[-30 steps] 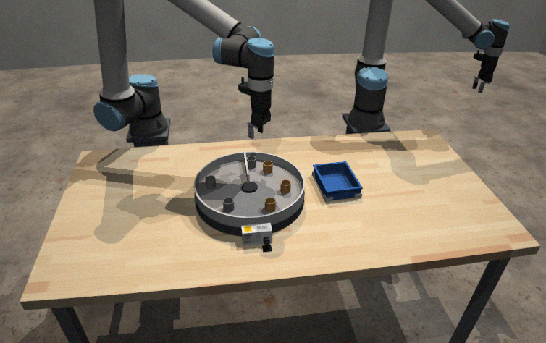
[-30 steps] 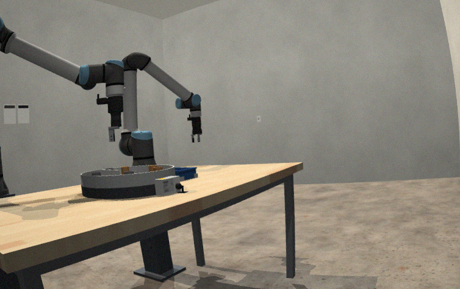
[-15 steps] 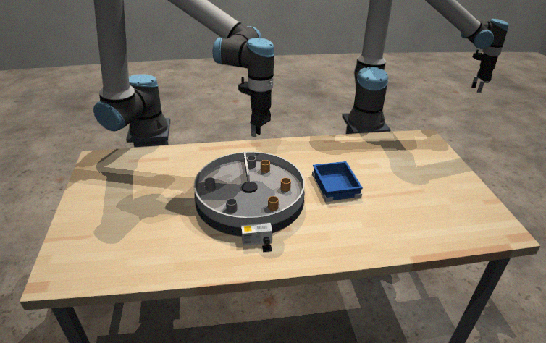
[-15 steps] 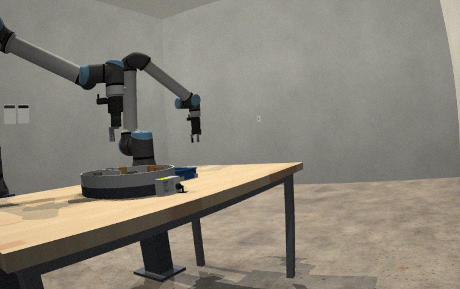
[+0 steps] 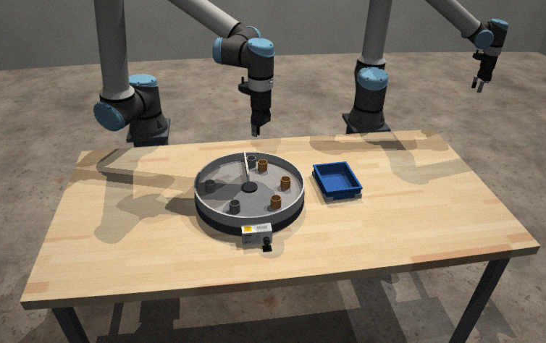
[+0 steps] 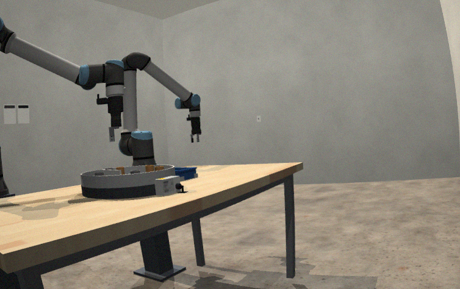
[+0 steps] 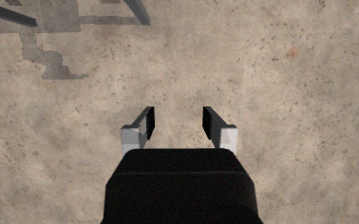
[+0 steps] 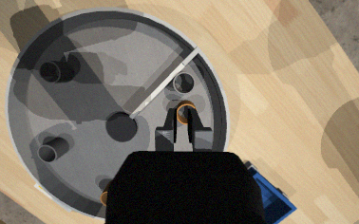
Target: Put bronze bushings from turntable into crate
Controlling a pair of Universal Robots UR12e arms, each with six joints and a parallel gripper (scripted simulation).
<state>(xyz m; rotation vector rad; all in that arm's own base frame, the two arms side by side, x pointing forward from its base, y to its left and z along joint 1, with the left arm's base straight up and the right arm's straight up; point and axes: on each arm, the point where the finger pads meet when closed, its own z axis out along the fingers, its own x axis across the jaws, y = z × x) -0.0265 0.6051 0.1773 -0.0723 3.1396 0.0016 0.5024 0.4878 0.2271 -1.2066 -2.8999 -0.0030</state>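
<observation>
right gripper (image 5: 255, 131) (image 6: 111, 136) (image 8: 182, 114): high above the rear of the turntable (image 5: 247, 219) (image 6: 116, 181) (image 8: 9, 109), pointing down. jaws drawn close together but not fully closed, grasping nothing. in its wrist view they line up over the rear bronze bushing (image 5: 262, 166) (image 6: 121, 170) (image 8: 185, 102) (overlap by sight only; the bushing sits well below).

left gripper (image 5: 477, 84) (image 6: 194, 138) (image 7: 179, 123): out past the table (image 5: 160, 264) (image 6: 135, 222), over bare floor. jaws released, spread wide, nothing in them.

three bronze bushings, all upright on the turntable: the rear one, a middle one (image 5: 284, 182) on the side toward the crate, and a front one (image 5: 275, 202). three steel bushings share the disc: one (image 5: 251, 161) (image 8: 193, 83) beside the white divider (image 5: 246, 166) (image 8: 163, 81), one (image 5: 210, 186) on the side away from the crate, one (image 5: 234, 206) toward the front.

blue crate (image 5: 337, 193) (image 6: 185, 173) (image 8: 292, 209): level on the surface, seated between its corner guides (image 5: 329, 197), no bushing in it (top view is clearest here). white control box (image 5: 256, 234) (image 6: 165, 185) stands at the turntable's front edge.
</observation>
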